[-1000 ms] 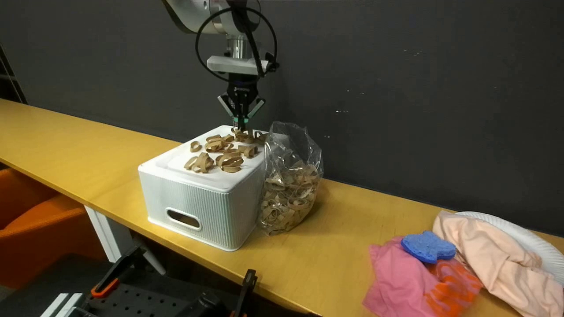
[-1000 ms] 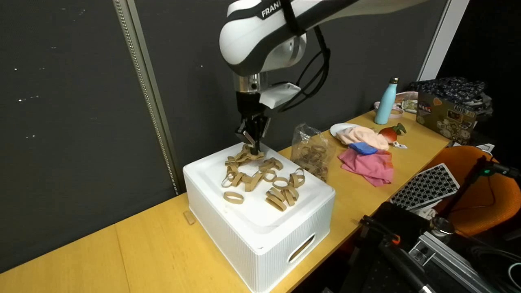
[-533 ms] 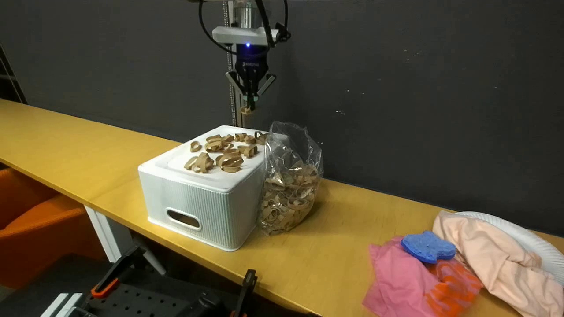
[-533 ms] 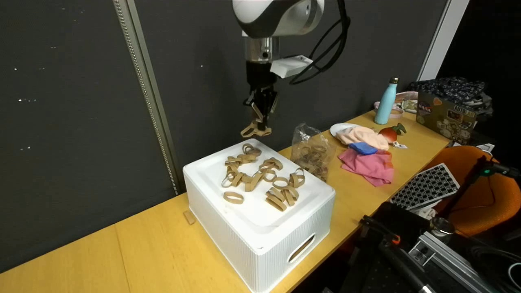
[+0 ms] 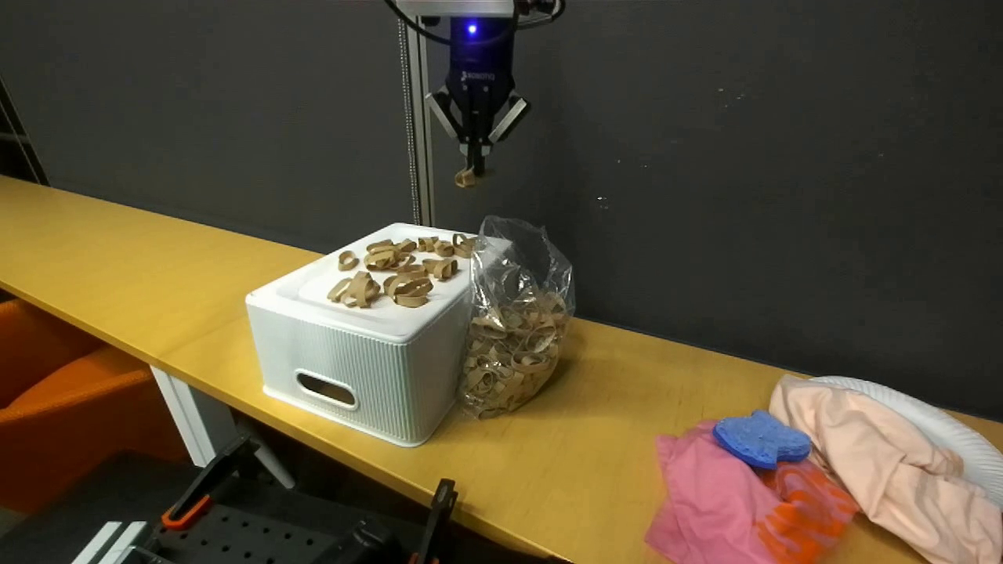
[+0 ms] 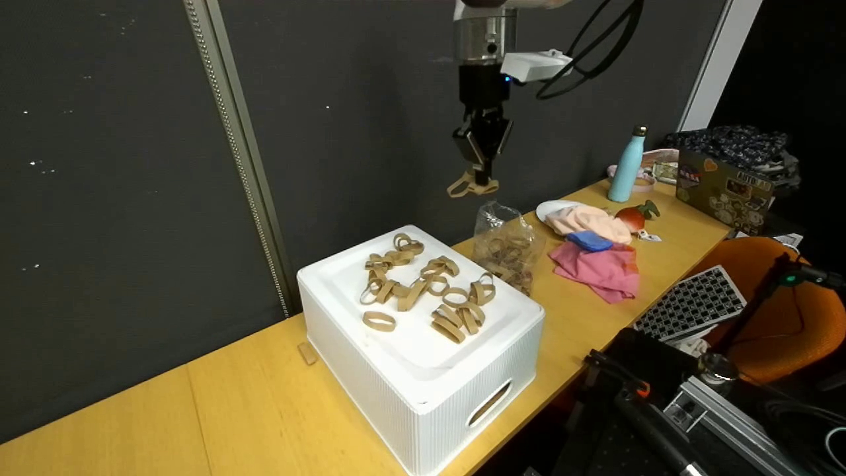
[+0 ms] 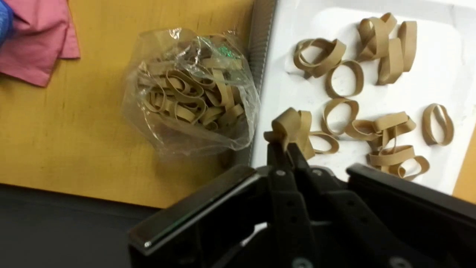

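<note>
Exterior view | fingers [image 6: 486,173]: pinching tan loops [image 6: 472,188] | box [image 6: 724,190]: "NASA", "AUTO"

This looks like a robotics lab, with an office feel from the long wood-topped table [image 5: 642,376] and orange chair [image 5: 70,407]. In an exterior view, a black perforated plate [image 5: 255,542] and a clamp [image 5: 210,479] fill the lower left. In an exterior view, a black-and-white grid board [image 6: 691,305] and an aluminium extrusion [image 6: 737,426] sit at lower right, and a robot arm [image 6: 486,39] hangs at top centre.
</note>
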{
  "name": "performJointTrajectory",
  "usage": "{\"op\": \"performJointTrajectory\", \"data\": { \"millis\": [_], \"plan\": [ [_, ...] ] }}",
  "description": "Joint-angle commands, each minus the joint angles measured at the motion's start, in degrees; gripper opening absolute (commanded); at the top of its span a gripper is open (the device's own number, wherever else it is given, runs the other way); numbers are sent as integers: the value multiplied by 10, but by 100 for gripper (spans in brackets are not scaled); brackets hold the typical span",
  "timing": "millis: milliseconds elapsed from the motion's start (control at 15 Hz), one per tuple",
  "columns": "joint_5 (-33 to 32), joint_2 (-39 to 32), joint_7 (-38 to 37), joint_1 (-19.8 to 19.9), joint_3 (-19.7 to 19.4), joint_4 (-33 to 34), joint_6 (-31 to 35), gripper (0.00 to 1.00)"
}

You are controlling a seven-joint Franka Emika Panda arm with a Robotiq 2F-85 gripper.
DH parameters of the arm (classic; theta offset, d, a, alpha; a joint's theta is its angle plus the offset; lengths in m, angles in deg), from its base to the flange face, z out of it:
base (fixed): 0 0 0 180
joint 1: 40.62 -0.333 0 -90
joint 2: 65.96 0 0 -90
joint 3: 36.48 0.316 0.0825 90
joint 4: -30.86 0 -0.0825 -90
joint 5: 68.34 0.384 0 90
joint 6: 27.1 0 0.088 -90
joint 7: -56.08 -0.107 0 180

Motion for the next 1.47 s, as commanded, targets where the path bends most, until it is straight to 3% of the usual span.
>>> {"op": "performJointTrajectory", "data": {
  "millis": [0, 600, 1400],
  "plan": [
    [-7, 29, -12, 13, -15, -43, -11, 1],
    [-15, 16, -39, 32, -42, -87, 22, 1],
    [-7, -26, -34, 28, -34, -98, 122, 1]
  ]
}}
